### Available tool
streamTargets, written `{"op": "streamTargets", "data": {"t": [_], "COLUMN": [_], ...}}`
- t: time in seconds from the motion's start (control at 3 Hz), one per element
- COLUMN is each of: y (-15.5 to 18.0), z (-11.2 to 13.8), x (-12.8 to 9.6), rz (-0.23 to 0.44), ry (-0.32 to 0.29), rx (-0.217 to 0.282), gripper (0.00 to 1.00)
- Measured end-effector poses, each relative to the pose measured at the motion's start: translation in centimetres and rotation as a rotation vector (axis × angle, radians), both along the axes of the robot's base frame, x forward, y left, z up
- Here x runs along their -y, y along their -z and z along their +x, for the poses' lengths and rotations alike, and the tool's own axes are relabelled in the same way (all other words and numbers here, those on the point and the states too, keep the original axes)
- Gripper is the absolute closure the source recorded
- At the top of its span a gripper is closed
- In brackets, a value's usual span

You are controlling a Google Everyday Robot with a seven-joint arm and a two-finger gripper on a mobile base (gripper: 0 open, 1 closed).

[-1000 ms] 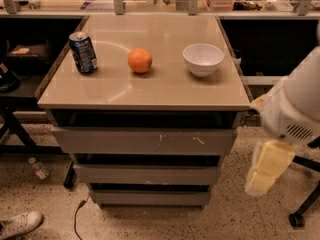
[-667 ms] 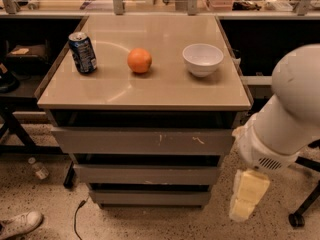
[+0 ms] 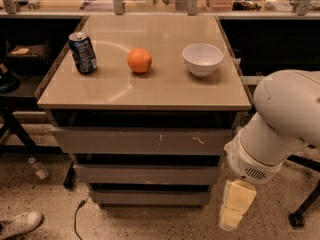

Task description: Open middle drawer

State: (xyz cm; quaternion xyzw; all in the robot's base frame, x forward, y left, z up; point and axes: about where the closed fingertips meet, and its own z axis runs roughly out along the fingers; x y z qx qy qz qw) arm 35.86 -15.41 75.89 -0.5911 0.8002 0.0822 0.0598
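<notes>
The middle drawer [image 3: 145,174] is a wide shallow grey panel with no handle, shut, set between the taller scratched top drawer [image 3: 142,141] and the narrow bottom drawer [image 3: 150,198] of a grey cabinet. My white arm [image 3: 280,124] comes in from the right. My gripper [image 3: 236,206] is the cream-coloured end hanging low at the right. It is beside the cabinet's lower right corner, just below the middle drawer's level and apart from it.
On the cabinet top [image 3: 150,91] stand a blue can [image 3: 83,52], an orange [image 3: 139,60] and a white bowl [image 3: 202,59]. A bottle [image 3: 38,168], a shoe [image 3: 20,223] and a cable [image 3: 77,216] lie on the floor at left. A chair caster [image 3: 297,219] is at right.
My arm has swung left and closer to the cabinet, now filling more of the right side. The gripper has moved left and down toward the cabinet's lower right corner. The drawers have not moved.
</notes>
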Motion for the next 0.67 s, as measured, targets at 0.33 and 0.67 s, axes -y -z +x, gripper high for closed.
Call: {"op": "streamTargets", "data": {"t": [0.33,0.67], "y": [1.7,6.3], "z": [-0.5,-0.9], "x": [-0.6,-3.4], "rz": [0.060,0.150], "ry": [-0.004,-0.006], "rx": [0.002,-0.003], "gripper": [0.00,0.00]}}
